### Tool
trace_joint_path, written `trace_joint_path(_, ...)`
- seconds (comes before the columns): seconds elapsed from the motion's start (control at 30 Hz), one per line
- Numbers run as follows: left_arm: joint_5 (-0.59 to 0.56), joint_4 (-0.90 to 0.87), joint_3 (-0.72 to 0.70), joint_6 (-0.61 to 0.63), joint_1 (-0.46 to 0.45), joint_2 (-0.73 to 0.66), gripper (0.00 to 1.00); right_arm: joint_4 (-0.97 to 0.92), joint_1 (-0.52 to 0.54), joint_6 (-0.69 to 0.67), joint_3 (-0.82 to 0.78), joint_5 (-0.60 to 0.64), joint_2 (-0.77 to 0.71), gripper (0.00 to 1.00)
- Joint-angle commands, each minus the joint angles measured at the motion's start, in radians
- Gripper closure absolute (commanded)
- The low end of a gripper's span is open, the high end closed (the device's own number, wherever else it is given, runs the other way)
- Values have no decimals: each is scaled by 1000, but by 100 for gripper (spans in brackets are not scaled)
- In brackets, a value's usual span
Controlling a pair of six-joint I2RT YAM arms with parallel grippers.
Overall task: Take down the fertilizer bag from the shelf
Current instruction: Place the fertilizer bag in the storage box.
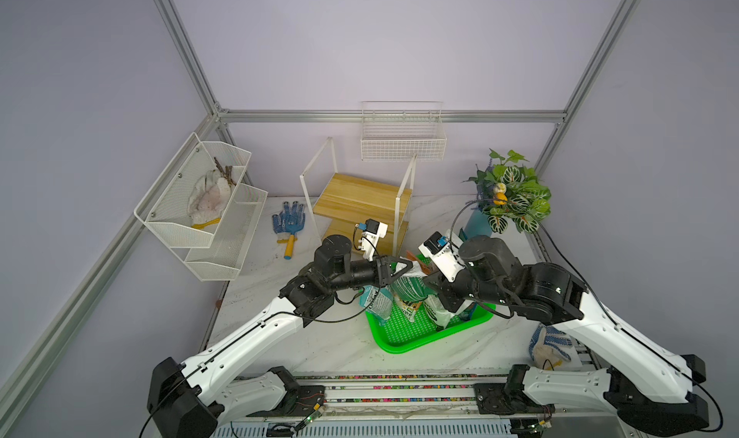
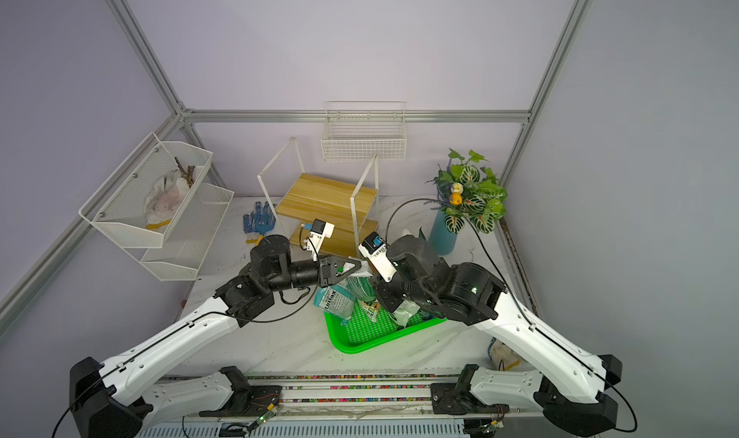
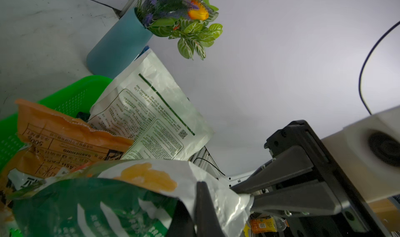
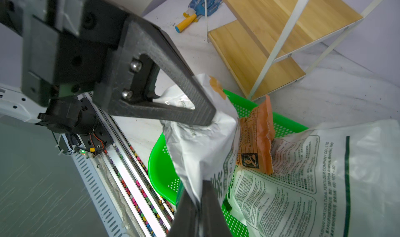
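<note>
tray (image 1: 390, 348) partly hidden under fertilizer bag (image 1: 410, 290)

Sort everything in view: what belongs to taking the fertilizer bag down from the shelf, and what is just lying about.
Job: shelf; green-and-white fertilizer bag, pinched by left gripper and right gripper; green tray beneath, likely drop spot.

Lying about: blue glove; mesh rack; wire basket; vase of plants; white glove; orange bag; white printed bag.

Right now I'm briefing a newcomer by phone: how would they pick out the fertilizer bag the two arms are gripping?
Find the green tray by the wooden shelf; it holds several bags. Yours is the crinkled green-and-white bag in the middle, pinched by the left gripper and right gripper, unlike the orange bag and the white text-covered bag beside it.
</note>
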Motion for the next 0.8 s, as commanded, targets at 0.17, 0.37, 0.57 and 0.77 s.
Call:
trace_joint_path(0.17, -65, -142, -171, -51, 2, 10, 100, 144, -62, 26, -12, 26, 49, 100)
trace_joint_path(0.37, -109, -233, -181, -27, 2, 1, 100, 223, -110, 50, -92, -71, 94, 100)
trace_joint_path(0.57, -135, -269, -200, -25, 2, 4, 100, 295, -134, 68, -164, -139, 144, 100)
trace_joint_path(0.77, -169, -309, -182, -29, 3, -55, 100, 291, -142, 93, -186, -188, 200, 100)
